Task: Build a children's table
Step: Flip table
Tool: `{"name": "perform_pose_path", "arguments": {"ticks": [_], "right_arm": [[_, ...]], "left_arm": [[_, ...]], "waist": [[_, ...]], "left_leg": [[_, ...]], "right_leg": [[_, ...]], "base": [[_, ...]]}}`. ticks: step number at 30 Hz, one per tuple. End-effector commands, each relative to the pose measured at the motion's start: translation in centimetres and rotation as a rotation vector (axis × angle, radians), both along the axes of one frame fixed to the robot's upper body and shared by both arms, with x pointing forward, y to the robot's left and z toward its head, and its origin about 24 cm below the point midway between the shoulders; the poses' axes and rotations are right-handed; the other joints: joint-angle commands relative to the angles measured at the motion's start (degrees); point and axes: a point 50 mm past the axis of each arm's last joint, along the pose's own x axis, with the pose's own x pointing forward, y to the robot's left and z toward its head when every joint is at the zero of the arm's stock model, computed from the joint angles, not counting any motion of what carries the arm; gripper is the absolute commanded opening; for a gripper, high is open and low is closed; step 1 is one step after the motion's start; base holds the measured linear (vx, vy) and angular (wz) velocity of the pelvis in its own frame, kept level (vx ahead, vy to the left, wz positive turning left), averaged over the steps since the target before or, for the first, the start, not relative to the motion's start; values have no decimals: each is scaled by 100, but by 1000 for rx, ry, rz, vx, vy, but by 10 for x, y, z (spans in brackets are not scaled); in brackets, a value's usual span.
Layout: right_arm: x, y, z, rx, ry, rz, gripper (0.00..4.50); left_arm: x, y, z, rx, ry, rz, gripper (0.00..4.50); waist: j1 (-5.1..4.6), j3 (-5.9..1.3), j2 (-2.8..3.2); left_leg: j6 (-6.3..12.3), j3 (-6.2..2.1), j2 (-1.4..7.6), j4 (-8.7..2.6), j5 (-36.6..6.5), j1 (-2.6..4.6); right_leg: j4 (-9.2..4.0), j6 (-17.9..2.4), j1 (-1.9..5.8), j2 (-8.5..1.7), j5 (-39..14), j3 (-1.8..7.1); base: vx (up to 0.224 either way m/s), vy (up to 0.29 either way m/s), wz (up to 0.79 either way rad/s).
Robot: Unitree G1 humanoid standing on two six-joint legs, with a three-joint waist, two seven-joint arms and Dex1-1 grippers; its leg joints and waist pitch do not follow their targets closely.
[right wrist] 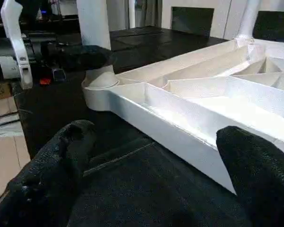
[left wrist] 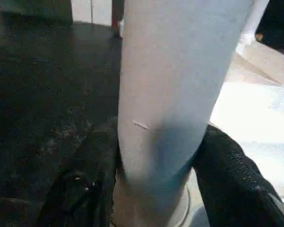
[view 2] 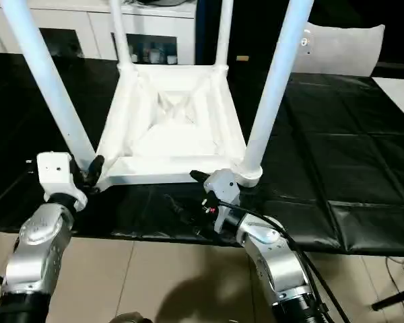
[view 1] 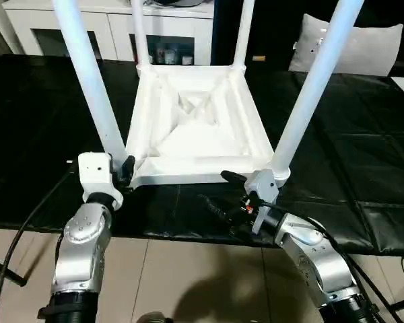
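So the big black-covered work surface (view 1: 363, 168) is taking up most of the scene, its cover creasing into shiny quilted panels, and its near edge is hanging over a beige tiled floor (view 1: 188, 276). Along the far edge a white cabinet (view 1: 114, 27) with glass doors is standing, with a few small bottles or jars (view 1: 163, 55) showing behind the glass, too small to make out. Off the far right corner, a light grey cushion-like thing (view 1: 363, 47) is sitting. A thin black cable (view 1: 17, 239) is trailing down past the near left edge.
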Motion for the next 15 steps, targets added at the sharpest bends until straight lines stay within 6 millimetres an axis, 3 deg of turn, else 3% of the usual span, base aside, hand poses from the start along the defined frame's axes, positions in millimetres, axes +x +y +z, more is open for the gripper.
{"name": "perform_pose_path", "arguments": {"ticks": [1,5,9,15], "right_arm": [[0,-1,-1,-6,-2,-11,450],[0,-1,-2,-6,-7,-20,450],[0,-2,-2,-16,-17,-51,450],[2,-7,-3,-25,-3,-96,450]], "left_arm": [[1,-11,-9,-221,60,16,203],[0,-13,-11,-357,83,55,203],[-3,-17,-15,-441,132,37,203],[-16,-32,-21,-466,221,-81,203]], "waist": [[-27,-281,9],[-25,-279,9],[-24,-280,56],[-33,-293,65]], "left_leg": [[-27,-215,478,-589,-1594,30],[98,-208,459,-564,-1420,-3],[183,-195,451,-547,-1295,-13],[232,-195,462,-555,-1160,-24]], "right_leg": [[-456,-1112,205,-497,-1435,358],[-486,-1050,205,-497,-1639,349],[-510,-966,184,-494,-1952,352],[-481,-1008,189,-471,-1651,346]], "base": [[0,0,0],[0,0,0],[0,0,0],[0,0,0]]}}
